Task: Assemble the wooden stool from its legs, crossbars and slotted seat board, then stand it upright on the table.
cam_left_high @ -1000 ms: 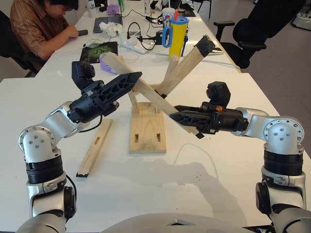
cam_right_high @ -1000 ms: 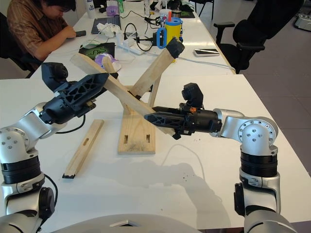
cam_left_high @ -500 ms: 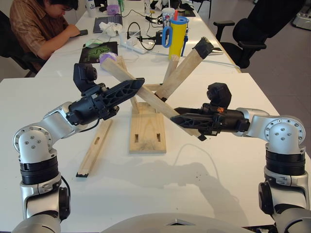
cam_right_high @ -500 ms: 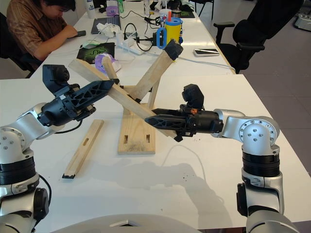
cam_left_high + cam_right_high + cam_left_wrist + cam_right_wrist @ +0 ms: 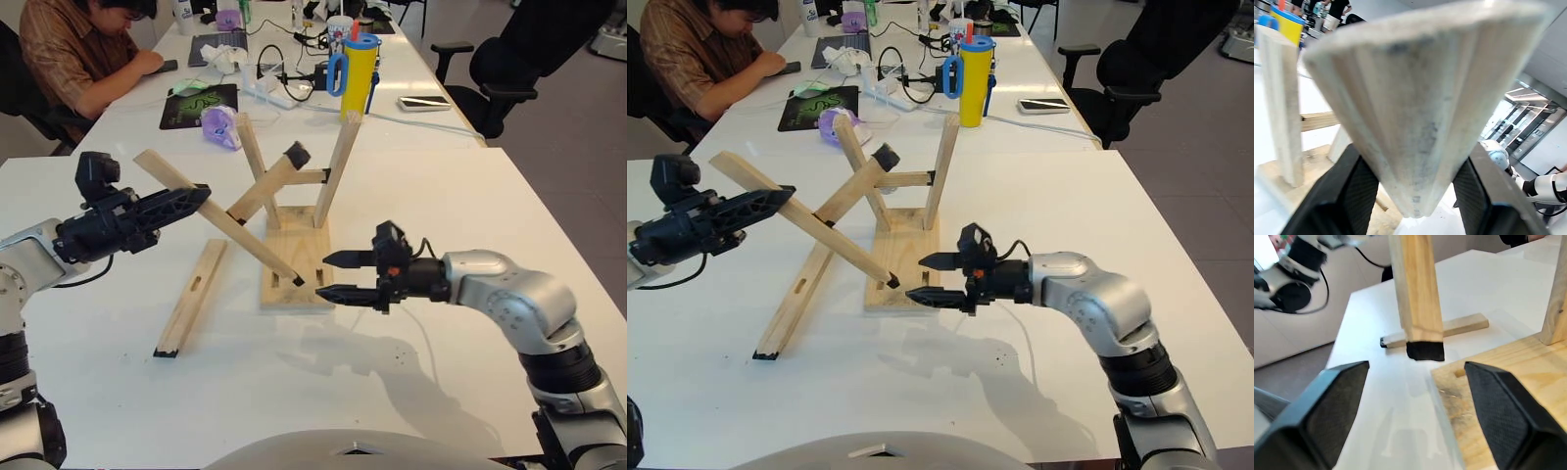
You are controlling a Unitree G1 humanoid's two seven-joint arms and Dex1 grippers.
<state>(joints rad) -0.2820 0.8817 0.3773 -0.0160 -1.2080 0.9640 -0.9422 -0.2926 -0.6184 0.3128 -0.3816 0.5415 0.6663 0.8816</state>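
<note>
The slotted seat board (image 5: 315,257) lies flat on the white table. Two legs (image 5: 338,168) joined by a crossbar (image 5: 306,177) stand up from its far end, and a black-tipped crossbar juts from the leg my left gripper holds. My left gripper (image 5: 188,200) is shut on a long slanted leg (image 5: 240,233) near its upper end; its black-tipped lower end hangs in the air above the board. In the left wrist view this leg (image 5: 1415,107) sits between the fingers (image 5: 1357,196). My right gripper (image 5: 331,275) hangs open just right of that lower end, holding nothing.
A loose slotted wooden bar (image 5: 191,299) lies on the table left of the board. A yellow bottle (image 5: 358,61), a cable and desk clutter sit at the table's far side. A phone (image 5: 424,103) lies at the back right.
My right gripper let go of the long leg and dropped low by the board's front. My left arm pulled left with the leg, whose lower end moved left, still in the air. The crossbar fixed to that leg moved left and lower with it.
</note>
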